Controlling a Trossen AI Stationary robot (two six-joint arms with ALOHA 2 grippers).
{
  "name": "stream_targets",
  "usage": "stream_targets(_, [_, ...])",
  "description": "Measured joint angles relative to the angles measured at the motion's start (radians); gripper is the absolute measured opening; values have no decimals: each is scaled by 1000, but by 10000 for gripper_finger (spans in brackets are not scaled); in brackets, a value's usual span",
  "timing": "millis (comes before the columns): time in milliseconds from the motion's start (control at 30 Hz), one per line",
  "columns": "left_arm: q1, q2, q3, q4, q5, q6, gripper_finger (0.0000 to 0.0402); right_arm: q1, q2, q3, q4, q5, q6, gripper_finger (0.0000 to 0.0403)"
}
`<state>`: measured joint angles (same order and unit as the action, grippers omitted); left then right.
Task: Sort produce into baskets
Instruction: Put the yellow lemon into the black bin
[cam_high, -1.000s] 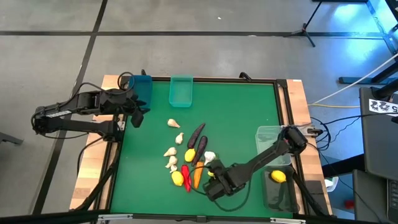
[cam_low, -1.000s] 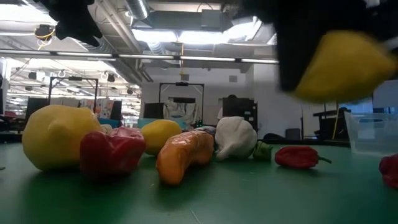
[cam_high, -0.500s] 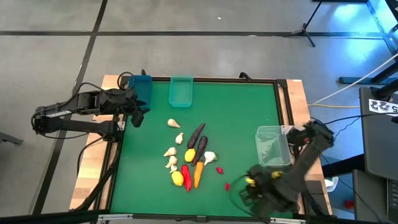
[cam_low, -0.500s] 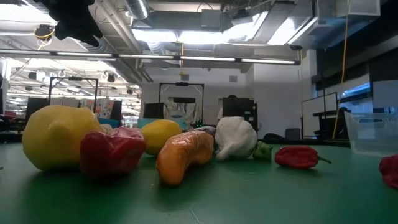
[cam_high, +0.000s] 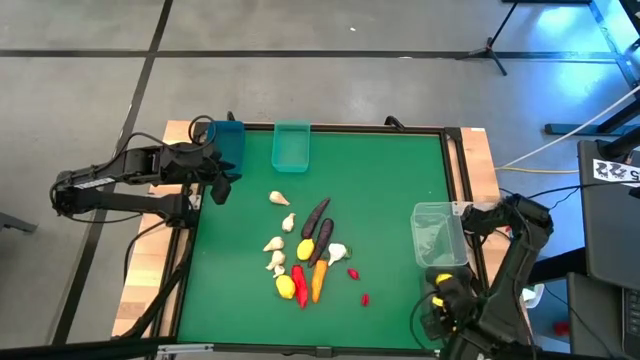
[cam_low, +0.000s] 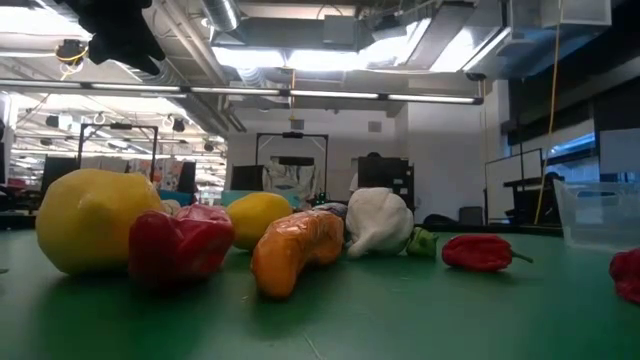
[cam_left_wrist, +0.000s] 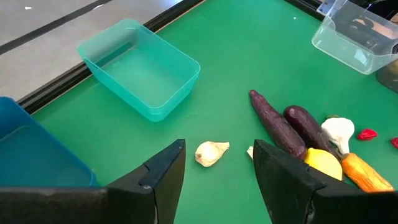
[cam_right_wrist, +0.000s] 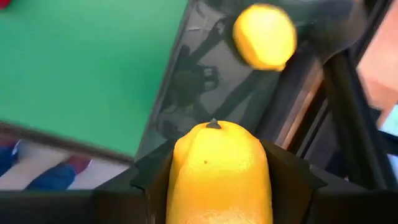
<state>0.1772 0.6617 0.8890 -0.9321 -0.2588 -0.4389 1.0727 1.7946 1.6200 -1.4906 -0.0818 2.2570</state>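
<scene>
My right gripper (cam_high: 441, 301) is shut on a yellow lemon (cam_right_wrist: 219, 167) above the dark grey bin (cam_right_wrist: 205, 81) at the table's near right corner. A second lemon (cam_right_wrist: 264, 36) lies in that bin. My left gripper (cam_left_wrist: 217, 154) is open and empty, waiting at the far left beside the blue bin (cam_high: 228, 140). The other produce lies in a pile mid-table: two lemons (cam_high: 286, 287), garlic bulbs (cam_high: 279, 198), two eggplants (cam_high: 316, 215), a carrot (cam_high: 319, 280) and red chilis (cam_high: 353, 273). The teal bin (cam_high: 291, 147) and the clear bin (cam_high: 438, 235) stand on the mat. My right gripper pinches the lemon by its two sides (cam_right_wrist: 180, 174) between its two fingers (cam_right_wrist: 149, 183). The fingers point down from above. The lemon is lifted clear, its pointed end (cam_right_wrist: 213, 124) facing down toward the bin.
The raised black frame (cam_high: 470, 180) edges the green mat. In the low view the pile stands close in front, with a lemon (cam_low: 90, 220), a chili (cam_low: 180, 245) and the carrot (cam_low: 295, 250), and the clear bin (cam_low: 600, 215) stands at the right.
My right gripper, shut on the lemon, has risen out of the low view. It has swung from beside the pile toward the table's near right corner and now stands over the dark grey bin. The lemon has gone with it, lifted clear of the mat.
</scene>
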Motion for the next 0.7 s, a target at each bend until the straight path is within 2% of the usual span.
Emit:
stream_targets(167, [0, 0, 0, 0, 0, -8, 185, 1, -3, -68, 16, -14, 3, 203])
stream_targets(433, [0, 0, 0, 0, 0, -10, 185, 0, -41, -257, 231, -16, 5, 204])
stream_targets(700, [0, 0, 0, 0, -5, -12, 185, -10, -82, -337, 238, -8, -6, 231])
